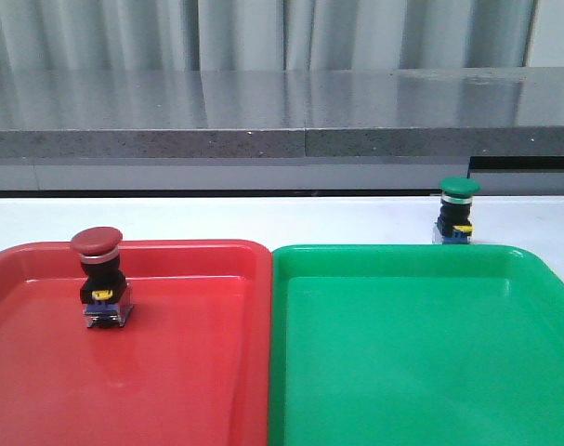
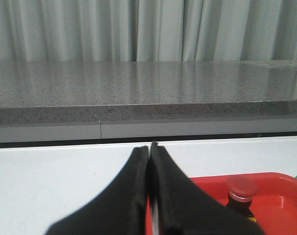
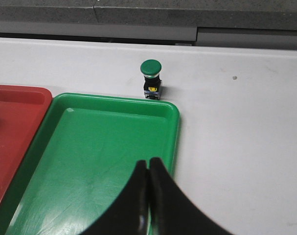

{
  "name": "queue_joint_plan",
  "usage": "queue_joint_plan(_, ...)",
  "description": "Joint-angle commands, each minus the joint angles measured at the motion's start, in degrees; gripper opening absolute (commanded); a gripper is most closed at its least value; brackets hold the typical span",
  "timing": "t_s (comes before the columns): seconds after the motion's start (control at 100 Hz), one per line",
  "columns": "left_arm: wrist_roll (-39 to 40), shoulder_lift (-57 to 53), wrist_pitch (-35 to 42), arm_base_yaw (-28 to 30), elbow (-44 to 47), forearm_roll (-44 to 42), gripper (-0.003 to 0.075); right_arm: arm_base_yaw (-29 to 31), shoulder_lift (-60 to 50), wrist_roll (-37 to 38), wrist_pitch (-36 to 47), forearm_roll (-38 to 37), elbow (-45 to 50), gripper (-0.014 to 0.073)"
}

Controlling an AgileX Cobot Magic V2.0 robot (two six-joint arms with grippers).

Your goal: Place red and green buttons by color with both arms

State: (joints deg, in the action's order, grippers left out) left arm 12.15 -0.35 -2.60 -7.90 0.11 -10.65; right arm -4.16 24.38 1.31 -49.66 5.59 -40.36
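Observation:
The red button [image 1: 99,277] stands upright inside the red tray [image 1: 198,372], toward its far left; its cap [image 2: 242,187] also shows in the left wrist view. The green button [image 1: 457,211] stands on the white table just beyond the far edge of the green tray [image 1: 421,372]; the right wrist view shows the green button [image 3: 151,78] behind that tray's rim. My left gripper [image 2: 149,149] is shut and empty, well apart from the red button. My right gripper [image 3: 148,163] is shut and empty above the green tray's near right part. Neither gripper appears in the front view.
The two trays lie side by side, red on the left and green [image 3: 114,147] on the right, edges nearly touching. A grey stone ledge [image 1: 282,139] runs along the back of the white table [image 3: 236,122]. Curtains hang behind it.

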Motion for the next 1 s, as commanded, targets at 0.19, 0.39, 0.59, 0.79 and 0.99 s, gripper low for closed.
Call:
queue_joint_plan(0.19, 0.0, -1.8, 4.7, 0.0, 2.4, 0.1, -0.0019, 0.2, 1.0, -0.2, 3.3, 1.2, -1.9, 0.0474)
queue_joint_plan(0.39, 0.0, -1.8, 4.7, 0.0, 2.4, 0.1, -0.0019, 0.2, 1.1, -0.2, 8.2, 1.3, -1.9, 0.0643)
queue_joint_plan(0.59, 0.0, -1.8, 4.7, 0.0, 2.4, 0.1, -0.0019, 0.2, 6.1, -0.2, 12.4, 2.1, -2.4, 0.0617)
queue_joint_plan(0.79, 0.0, -1.8, 4.7, 0.0, 2.4, 0.1, -0.002, 0.2, 19.0, -0.2, 12.7, 2.5, -6.8, 0.0589)
queue_joint_plan(0.99, 0.0, -1.8, 4.7, 0.0, 2.4, 0.1, -0.0019, 0.0, 33.8, -0.2, 14.8, 4.4, -15.0, 0.0589)
